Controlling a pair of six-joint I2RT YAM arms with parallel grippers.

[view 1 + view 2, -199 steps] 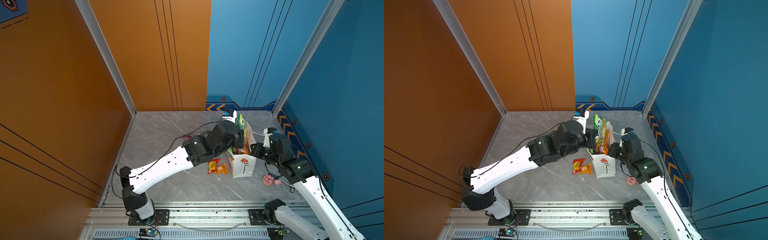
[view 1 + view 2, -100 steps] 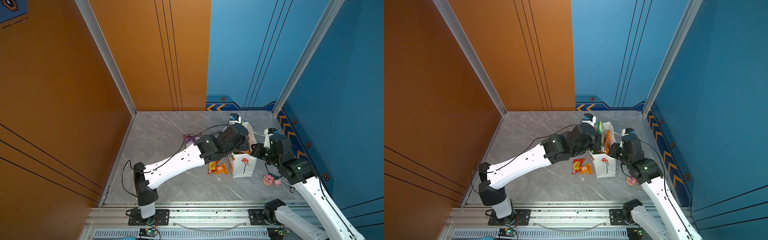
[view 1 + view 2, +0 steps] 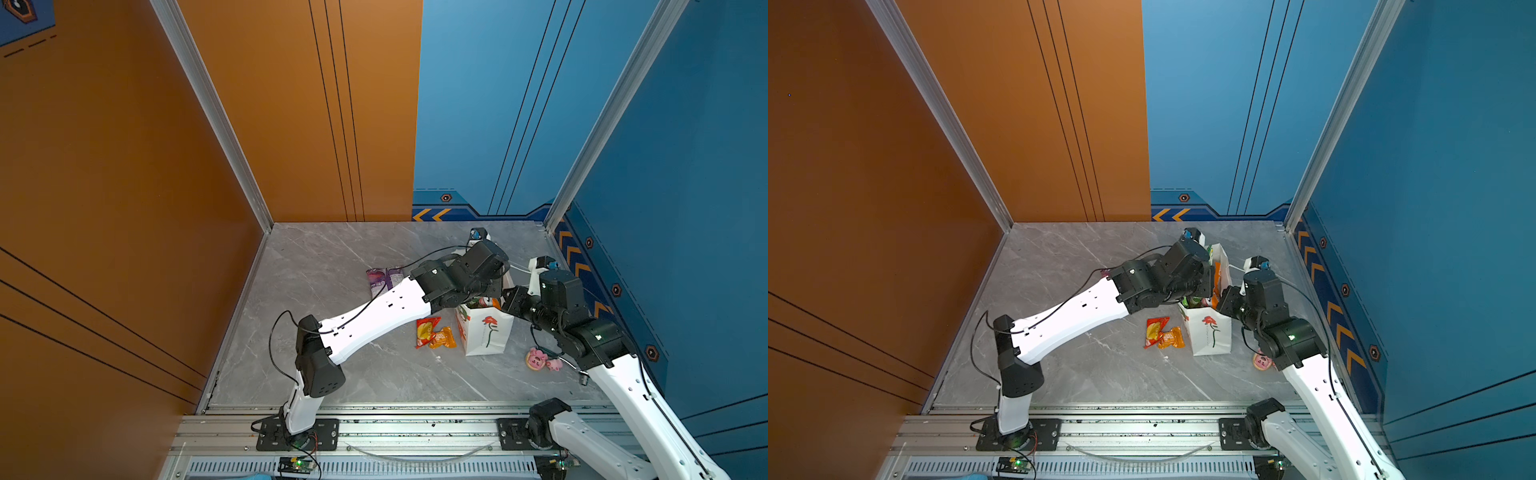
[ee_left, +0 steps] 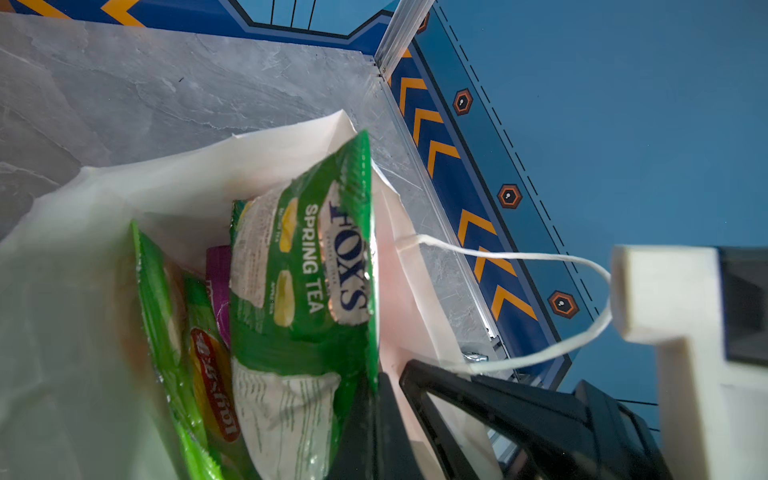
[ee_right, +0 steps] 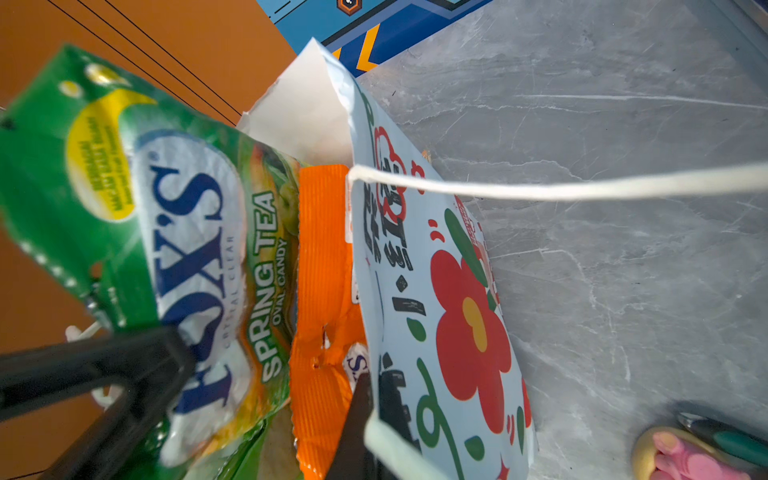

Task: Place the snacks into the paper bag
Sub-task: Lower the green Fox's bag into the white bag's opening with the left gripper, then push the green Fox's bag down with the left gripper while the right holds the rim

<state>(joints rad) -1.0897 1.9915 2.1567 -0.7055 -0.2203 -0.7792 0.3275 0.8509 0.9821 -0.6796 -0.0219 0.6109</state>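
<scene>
The white paper bag (image 3: 486, 336) with a red flower print stands upright right of the middle in both top views. My left gripper (image 4: 376, 419) reaches down into its mouth, shut on the edge of a green FOX'S candy bag (image 4: 307, 266), which sits mostly inside. A large green bag (image 4: 199, 374), a purple packet (image 4: 218, 282) and an orange packet (image 5: 324, 270) are also inside. My right gripper (image 5: 361, 415) is shut on the paper bag's wall (image 5: 457, 291) at the rim. On the table lie a purple grape bag (image 3: 384, 278), a red packet (image 3: 426, 330) and an orange packet (image 3: 444, 338).
Pink pig-faced toys (image 3: 540, 359) lie right of the paper bag, under my right arm. One white cord handle (image 4: 519, 257) loops outward toward the blue side wall (image 3: 623, 270). My left arm stretches across the grey marbled table (image 3: 332, 249) from the front rail.
My left arm has swung right and lowered the green FOX'S bag from above the paper bag down into it. The right arm has stayed put on the bag's rim.
</scene>
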